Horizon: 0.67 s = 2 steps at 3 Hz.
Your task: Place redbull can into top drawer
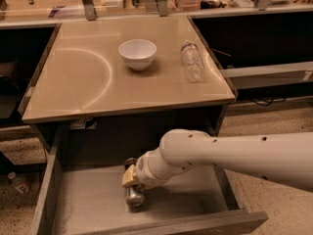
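Opened the gripper at the redbull can [135, 198], low inside the open top drawer [46, 199]. Saw 1 white bowl [138, 53] and 1 clear plastic bottle [191, 61] on the tabletop [73, 84], well above and beyond it.

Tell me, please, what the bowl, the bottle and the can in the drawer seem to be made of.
The bowl: likely glazed ceramic, opaque white with a soft sheen, though plastic is possible. The bottle: clear thin plastic, see-through and crinkled. The redbull can: metal, with shiny silver glints, at the gripper inside the top drawer.
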### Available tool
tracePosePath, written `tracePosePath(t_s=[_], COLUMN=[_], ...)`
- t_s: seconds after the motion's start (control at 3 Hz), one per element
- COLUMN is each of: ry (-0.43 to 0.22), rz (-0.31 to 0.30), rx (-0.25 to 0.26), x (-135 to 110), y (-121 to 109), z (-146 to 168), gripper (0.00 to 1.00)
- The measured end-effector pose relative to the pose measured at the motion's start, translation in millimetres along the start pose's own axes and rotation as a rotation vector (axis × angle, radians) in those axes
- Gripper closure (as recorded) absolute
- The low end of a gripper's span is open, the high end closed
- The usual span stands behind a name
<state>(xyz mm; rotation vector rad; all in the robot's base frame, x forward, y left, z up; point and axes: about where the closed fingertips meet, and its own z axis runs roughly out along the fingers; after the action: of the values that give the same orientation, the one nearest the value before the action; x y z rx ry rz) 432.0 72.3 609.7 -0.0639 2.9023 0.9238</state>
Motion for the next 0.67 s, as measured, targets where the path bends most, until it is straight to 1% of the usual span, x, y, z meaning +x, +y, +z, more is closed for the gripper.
tracePosePath(t_s=[0.67], ry=[0.000], rz=[0.000], rx=[0.000], x=[0.0], y=[0.0], z=[0.0], gripper=[0.13])
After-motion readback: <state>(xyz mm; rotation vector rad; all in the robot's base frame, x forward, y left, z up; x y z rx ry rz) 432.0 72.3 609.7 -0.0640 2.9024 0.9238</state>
